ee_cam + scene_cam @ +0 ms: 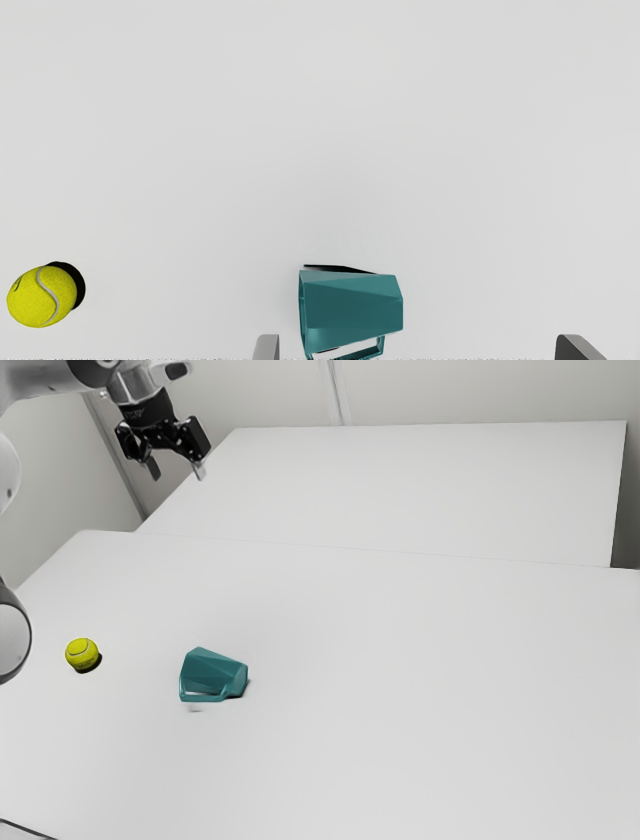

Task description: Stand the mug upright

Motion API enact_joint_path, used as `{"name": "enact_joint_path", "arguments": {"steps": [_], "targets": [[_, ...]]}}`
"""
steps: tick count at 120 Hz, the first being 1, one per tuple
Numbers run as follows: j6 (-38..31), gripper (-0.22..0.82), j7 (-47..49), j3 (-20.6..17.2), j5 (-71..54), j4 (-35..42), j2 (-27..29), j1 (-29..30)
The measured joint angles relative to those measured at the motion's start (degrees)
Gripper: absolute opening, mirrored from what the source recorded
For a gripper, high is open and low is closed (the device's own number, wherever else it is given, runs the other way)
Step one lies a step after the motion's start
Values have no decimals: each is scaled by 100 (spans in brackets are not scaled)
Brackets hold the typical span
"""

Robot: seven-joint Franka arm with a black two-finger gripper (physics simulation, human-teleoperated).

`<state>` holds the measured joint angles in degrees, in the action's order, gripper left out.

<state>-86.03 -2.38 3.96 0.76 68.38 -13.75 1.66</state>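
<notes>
Exterior view, left to right. Tennis ball (82,653) on the white table (420,690); taken as landmark. Gripper (177,472): raised above tabletop level, farther back than the ball; released, fingers (266,347) spread with nothing between them. Spread presumably leaves room to straddle a mug body. Teal faceted mug (213,674): on the table, to the exterior view's right of the ball, lying on its side, mouth toward the ball, base away. Flat facets and low-lying handle (382,346) probably check rolling. Not upright as it lies; righting would need the mouth turned up.
</notes>
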Motion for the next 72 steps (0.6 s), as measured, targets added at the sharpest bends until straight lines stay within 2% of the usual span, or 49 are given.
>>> {"name": "enact_joint_path", "arguments": {"steps": [12,26,38,53,72], "targets": [[-103,60,-26,63,209,450,242,-18],[-323,60,-135,904,1781,2162,672,72],[-511,60,-407,1333,2843,3244,788,298],[-821,60,-885,1459,3622,4241,761,599],[-1127,60,-1519,1505,3965,4742,584,810]]}}
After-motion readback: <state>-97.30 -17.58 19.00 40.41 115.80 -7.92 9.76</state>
